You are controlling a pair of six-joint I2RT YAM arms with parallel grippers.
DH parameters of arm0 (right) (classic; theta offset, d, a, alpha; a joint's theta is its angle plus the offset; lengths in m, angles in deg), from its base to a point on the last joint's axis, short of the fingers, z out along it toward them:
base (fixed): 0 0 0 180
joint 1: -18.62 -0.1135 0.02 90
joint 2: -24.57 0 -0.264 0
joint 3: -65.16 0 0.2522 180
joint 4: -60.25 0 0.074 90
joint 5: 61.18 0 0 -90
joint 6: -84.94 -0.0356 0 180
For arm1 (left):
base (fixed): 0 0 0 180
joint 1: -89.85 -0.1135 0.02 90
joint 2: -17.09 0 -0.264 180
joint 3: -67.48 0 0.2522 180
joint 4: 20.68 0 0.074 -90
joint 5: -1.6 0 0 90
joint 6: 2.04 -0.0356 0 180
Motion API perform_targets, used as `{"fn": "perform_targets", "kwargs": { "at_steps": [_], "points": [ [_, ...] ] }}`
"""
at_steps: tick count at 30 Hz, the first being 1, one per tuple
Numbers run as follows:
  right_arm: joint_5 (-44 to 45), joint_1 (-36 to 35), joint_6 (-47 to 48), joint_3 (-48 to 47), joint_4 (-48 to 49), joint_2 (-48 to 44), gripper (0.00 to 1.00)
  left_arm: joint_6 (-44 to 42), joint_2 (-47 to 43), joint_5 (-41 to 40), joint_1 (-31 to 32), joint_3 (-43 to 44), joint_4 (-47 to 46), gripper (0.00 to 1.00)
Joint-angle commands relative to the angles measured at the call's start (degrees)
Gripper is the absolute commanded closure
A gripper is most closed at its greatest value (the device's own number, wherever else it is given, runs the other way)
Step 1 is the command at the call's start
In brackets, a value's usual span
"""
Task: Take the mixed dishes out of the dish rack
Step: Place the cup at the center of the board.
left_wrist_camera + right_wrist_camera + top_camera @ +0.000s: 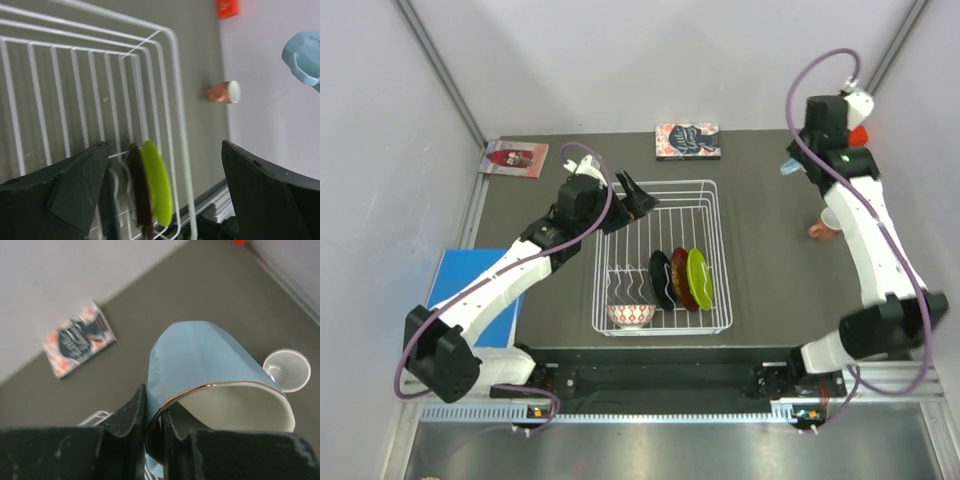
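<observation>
**Q:** Where are the dishes?

**A:** The light-blue mug (215, 370) hangs tilted in the air above the desk (770, 300), to the right of the dish rack (720, 250) and well outside it. Lower down and to one side, the salmon-pink mug (222, 92) stands upright on the desk. In the rack three plates stand on edge, side by side: black plate (662, 279), red floral plate (681, 279), lime-green plate (699, 278). The patterned bowl (631, 315) sits at the near edge, left of them.

**Q:** What carries the mug?

**A:** The right gripper (152, 412), clamped on the mug's wall with one finger inside the rim and one outside.

**Q:** How is the step best done?

**A:** It reads as a set-down. Lower the mug onto bare desk beside the salmon-pink mug, not onto it, and level it so that the base lands flat. Part the fingers only when the desk bears the weight. Then draw the inner finger straight up, so it does not drag the rim.

**Q:** And the other arm?

**A:** The left gripper (635, 195) hovers over the rack's far end, fingers spread to their widest, holding and touching nothing. The lime-green plate, the outermost, looks the likeliest next pick, and the wires close beside it call for care.

**Q:** Anything else?

**A:** Two books (688, 141) and a red cube (860, 135), none of them part of the task.
</observation>
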Motion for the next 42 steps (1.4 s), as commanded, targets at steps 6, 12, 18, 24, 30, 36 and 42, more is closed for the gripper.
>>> {"fn": "perform_targets", "kwargs": {
  "at_steps": [6, 12, 18, 24, 30, 36, 42],
  "points": [
    [-9.9, 5.5, -1.2, -7.7, -2.2, 16.8, 1.00, -3.8, 0.8, -2.8, 0.0, 0.4, 11.5, 0.01],
    [-7.4, 8.1, 0.6, -11.7, -5.8, 26.5, 1.00, -5.8, -1.0, -5.7, 0.0, -1.5, 12.5, 0.01],
    [-7.7, 9.3, 0.6, -9.2, -3.0, 30.7, 1.00, -6.4, -0.1, -6.0, 0.0, -2.3, 13.3, 0.01],
    [-9.0, 11.4, 0.5, -10.5, -4.3, 34.8, 1.00, -6.1, 2.0, -4.8, 0.0, -1.8, 13.6, 0.01],
    [-11.7, 13.0, 0.8, -10.4, -4.0, 35.7, 0.82, -5.8, 3.4, -4.6, 0.0, -1.6, 13.1, 0.01],
    [-13.8, 13.1, 0.6, -10.0, -2.9, 33.8, 0.50, -6.3, 4.9, -2.0, 0.0, -0.5, 14.3, 0.01],
    [-16.5, 12.6, 0.3, -11.0, -1.6, 28.8, 0.22, -6.4, 5.3, -1.2, 0.0, -0.4, 14.1, 0.01]
  ]
}}
